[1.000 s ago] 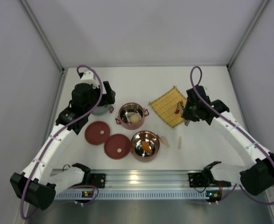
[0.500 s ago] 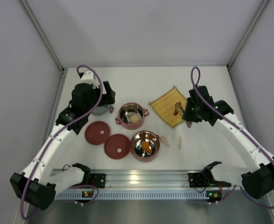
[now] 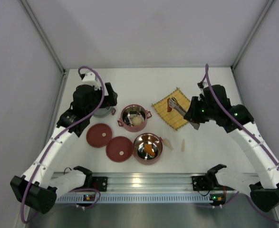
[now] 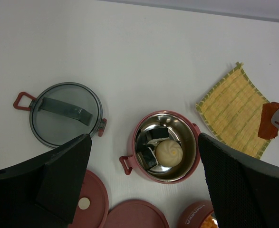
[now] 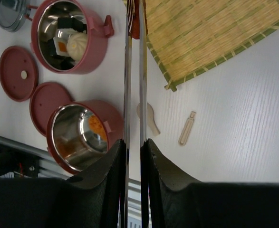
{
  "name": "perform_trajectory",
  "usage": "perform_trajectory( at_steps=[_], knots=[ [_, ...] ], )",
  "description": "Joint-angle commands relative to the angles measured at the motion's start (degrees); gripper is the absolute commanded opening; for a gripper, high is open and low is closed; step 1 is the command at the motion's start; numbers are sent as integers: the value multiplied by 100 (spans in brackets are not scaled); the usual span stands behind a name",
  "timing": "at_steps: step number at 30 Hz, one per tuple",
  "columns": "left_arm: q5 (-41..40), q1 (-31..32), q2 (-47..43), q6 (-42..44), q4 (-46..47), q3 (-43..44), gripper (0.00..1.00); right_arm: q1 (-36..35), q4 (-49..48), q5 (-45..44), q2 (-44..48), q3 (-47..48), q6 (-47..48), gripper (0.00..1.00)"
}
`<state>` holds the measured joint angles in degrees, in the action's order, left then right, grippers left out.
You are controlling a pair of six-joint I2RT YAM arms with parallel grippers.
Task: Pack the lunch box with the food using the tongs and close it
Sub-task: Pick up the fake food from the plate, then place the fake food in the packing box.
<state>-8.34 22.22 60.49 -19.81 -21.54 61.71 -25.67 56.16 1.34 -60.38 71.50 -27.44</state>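
Reaching out over the mat (image 3: 176, 119), the right gripper (image 5: 133, 142) is clamped on the handle end of the tongs (image 3: 177, 105). Their blades are squeezed almost parallel. The tongs' long axis runs from the gripper toward the left and slightly toward the back wall. The tips sit right at an orange slab (image 4: 268, 121) held in the air above the mat's left part. The slab is pinched, not only touched.

Both open bowls lie to the left of the tips. The far bowl (image 5: 89, 59) holds the rolls and the pale bun, and the near bowl (image 5: 111, 111) holds orange pieces and sits closer to the arm bases. The right arm is plainly the nearer one for the carry, which I judge runs left and toward the arm bases. The left gripper (image 3: 109, 98) hangs with its jaws wide apart, holding nothing, above the counter (image 3: 196, 142) at the back left.
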Motion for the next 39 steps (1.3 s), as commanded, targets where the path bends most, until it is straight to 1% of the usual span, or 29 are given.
perform_trajectory(
  at_steps=[1,6,12,14,16,20,23,33,39],
  knots=[
    [25,-7,-55,-23,80,139,99,97,246,524,211,294,265,0],
    [25,-16,-55,-14,88,139,99,97,632,1166,360,487,467,0],
    [25,-16,-46,-14,80,157,99,97,1291,1666,483,1128,687,0],
    [25,-16,-46,-14,80,157,99,97,1327,2051,501,1173,653,0],
    [34,-7,-46,-14,80,157,99,97,1353,2255,518,1173,617,0],
    [25,-7,-55,-14,71,148,99,97,1257,2711,650,787,600,0],
    [43,-16,-55,-14,80,157,99,97,1143,2880,764,426,591,0],
    [34,-7,-37,-23,80,148,99,89,1064,3135,967,-259,705,0],
    [43,-7,-20,-23,71,157,99,45,1011,3267,1019,-497,749,0]
  ],
)
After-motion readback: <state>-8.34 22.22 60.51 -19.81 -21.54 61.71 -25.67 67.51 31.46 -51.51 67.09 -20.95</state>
